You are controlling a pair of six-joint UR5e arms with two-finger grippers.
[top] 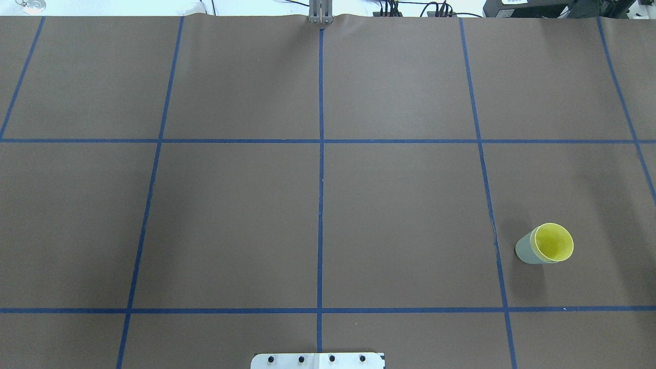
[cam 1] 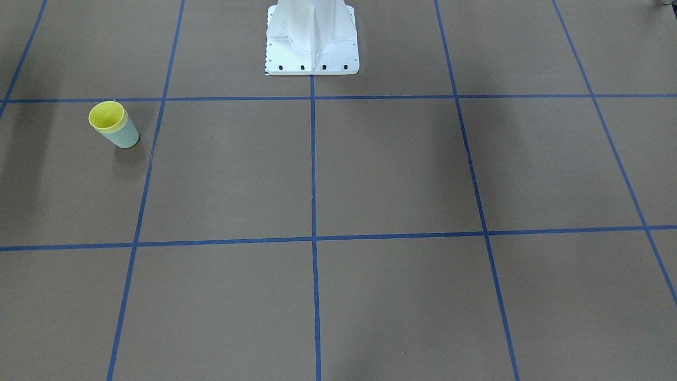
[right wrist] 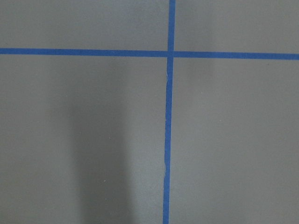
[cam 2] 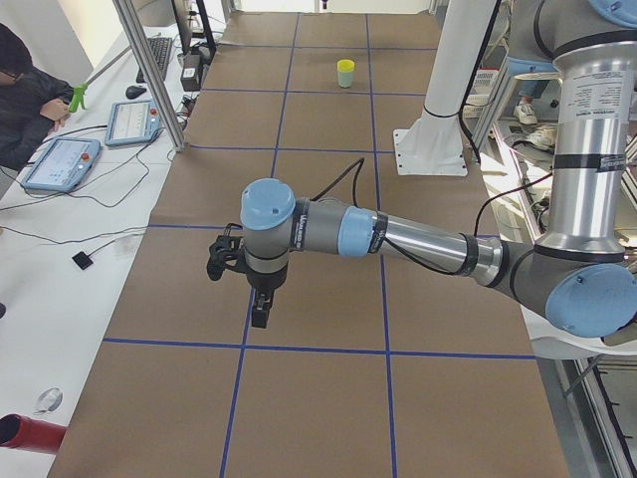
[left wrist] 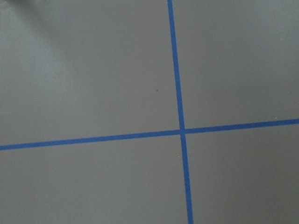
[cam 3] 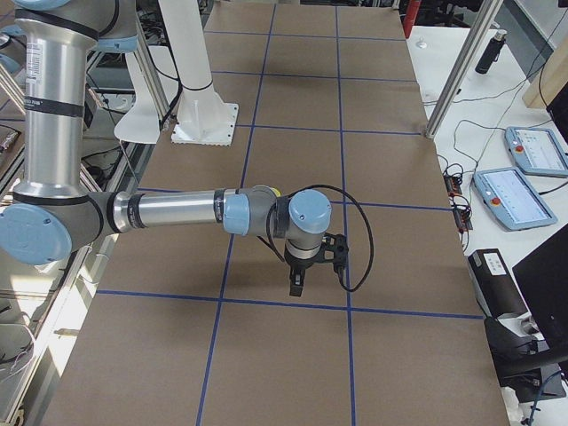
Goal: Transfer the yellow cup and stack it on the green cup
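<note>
The yellow cup (cam 1: 107,116) sits nested inside the green cup (cam 1: 124,136), upright on the brown table on the robot's right side. The pair also shows in the overhead view, yellow cup (top: 553,242) in green cup (top: 525,249), and far off in the exterior left view (cam 2: 345,73). My left gripper (cam 2: 260,319) hangs above the table's left end, far from the cups. My right gripper (cam 3: 295,288) hangs above the table's right end. Both show only in the side views, so I cannot tell whether they are open or shut. The wrist views show only bare table and blue tape.
The white robot pedestal (cam 1: 312,58) stands at the robot's edge of the table. Blue tape lines (top: 321,205) divide the brown table into squares. An operator (cam 2: 20,100), tablets (cam 2: 60,164) and metal posts (cam 2: 149,70) are along the far side.
</note>
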